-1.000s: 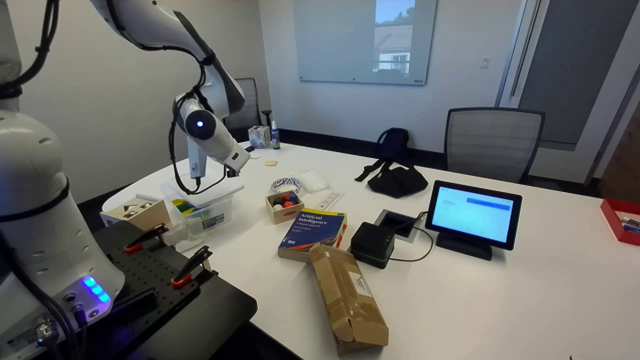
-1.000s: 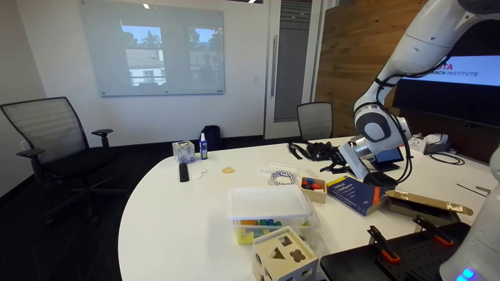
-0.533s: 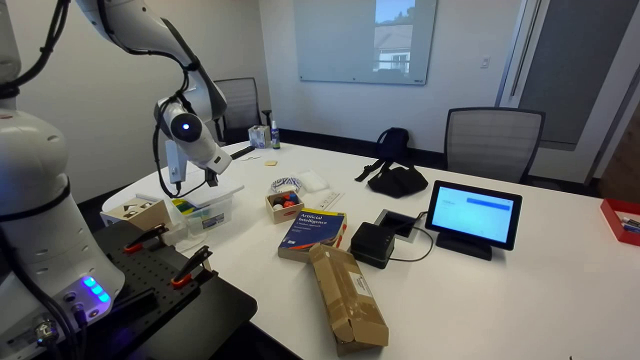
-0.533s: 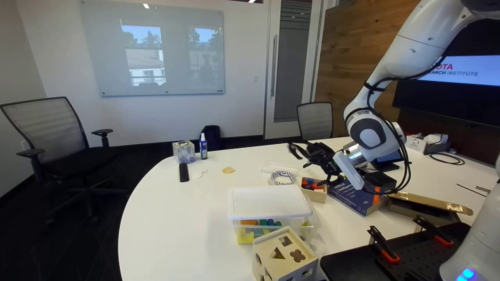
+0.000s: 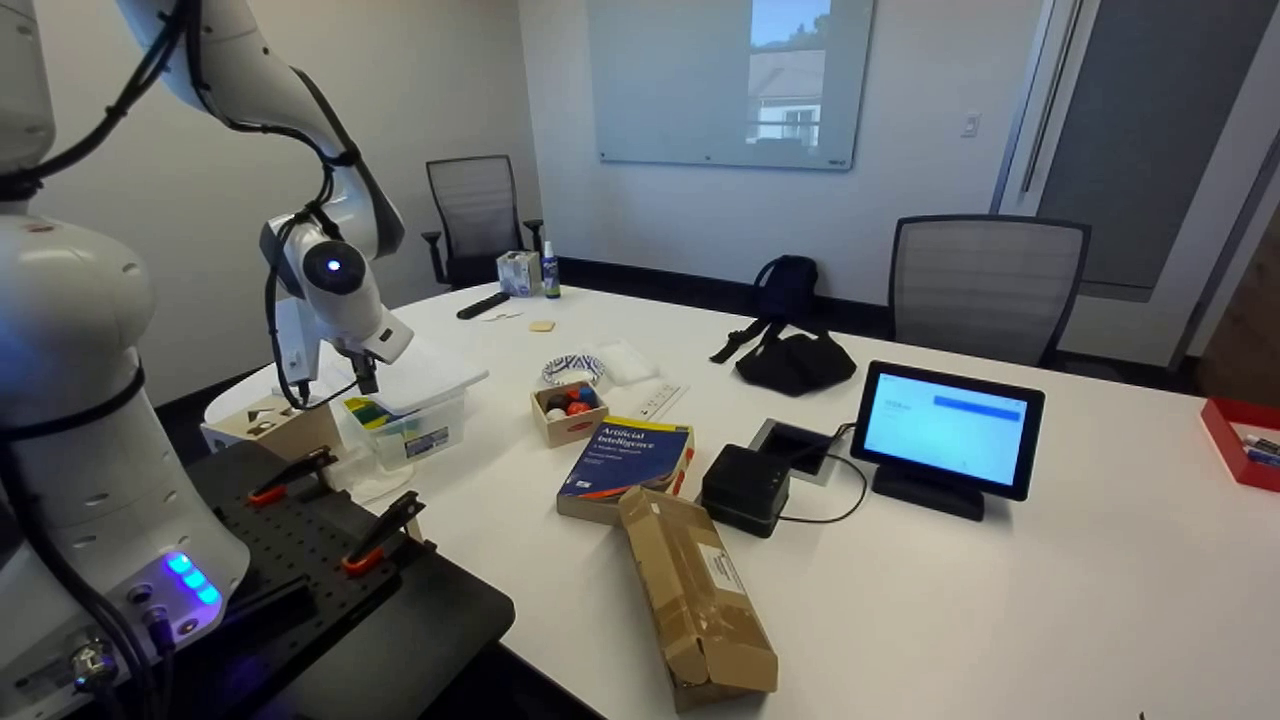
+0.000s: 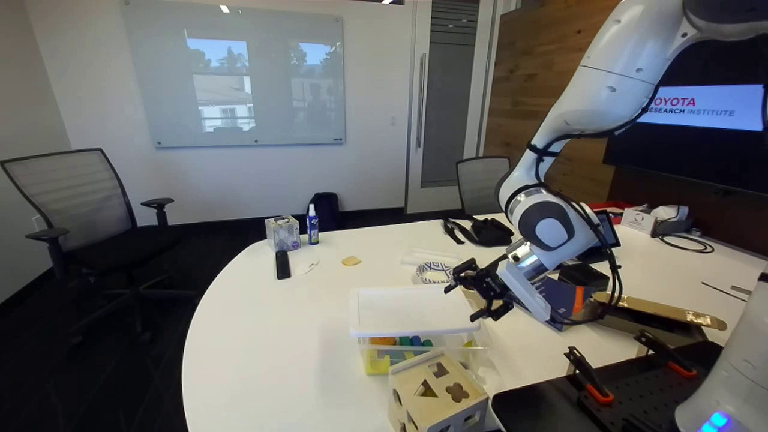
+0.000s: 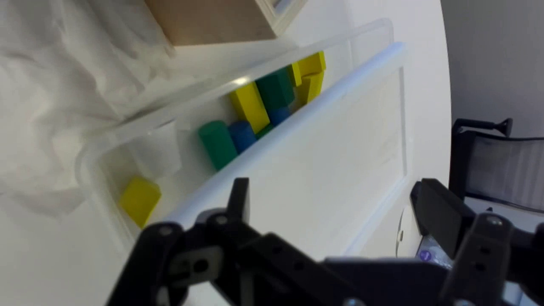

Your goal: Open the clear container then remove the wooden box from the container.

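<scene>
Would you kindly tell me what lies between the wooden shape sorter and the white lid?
The wrist view shows white tabletop, then the clear container, its uncovered strip holding yellow, green and blue blocks.

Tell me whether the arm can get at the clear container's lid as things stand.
Likely yes: the hand is open, the wrist view shows nothing between it and the lid, and one long lid edge lies exposed inside the rim of the clear container.
</scene>
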`<state>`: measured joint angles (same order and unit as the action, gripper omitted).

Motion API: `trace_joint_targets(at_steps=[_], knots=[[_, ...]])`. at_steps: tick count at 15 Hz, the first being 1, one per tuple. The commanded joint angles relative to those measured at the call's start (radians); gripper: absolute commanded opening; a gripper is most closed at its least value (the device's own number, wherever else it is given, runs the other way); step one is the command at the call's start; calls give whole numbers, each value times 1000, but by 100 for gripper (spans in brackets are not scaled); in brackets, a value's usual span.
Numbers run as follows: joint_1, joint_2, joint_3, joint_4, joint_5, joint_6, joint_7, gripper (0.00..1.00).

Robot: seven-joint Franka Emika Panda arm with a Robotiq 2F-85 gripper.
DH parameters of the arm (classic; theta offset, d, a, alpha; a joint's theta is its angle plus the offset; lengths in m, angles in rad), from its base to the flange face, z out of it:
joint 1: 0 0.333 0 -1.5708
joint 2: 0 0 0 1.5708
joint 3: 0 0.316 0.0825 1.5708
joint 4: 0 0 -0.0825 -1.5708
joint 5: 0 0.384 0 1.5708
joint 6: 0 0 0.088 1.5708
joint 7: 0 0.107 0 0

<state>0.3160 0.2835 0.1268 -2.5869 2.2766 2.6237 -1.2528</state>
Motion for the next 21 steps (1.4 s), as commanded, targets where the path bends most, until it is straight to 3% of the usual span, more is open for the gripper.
trace_joint_targets(at_steps=[1, 5, 13, 17, 21], knots=[[55, 57, 2, 31, 26, 51, -2, 100], [97, 113, -33, 58, 78, 53, -65, 100], [143, 243, -137, 160, 306, -13, -319, 100], [145, 300, -147, 219, 367, -58, -352, 100], [109, 315, -156, 272, 326, -105, -330, 100]])
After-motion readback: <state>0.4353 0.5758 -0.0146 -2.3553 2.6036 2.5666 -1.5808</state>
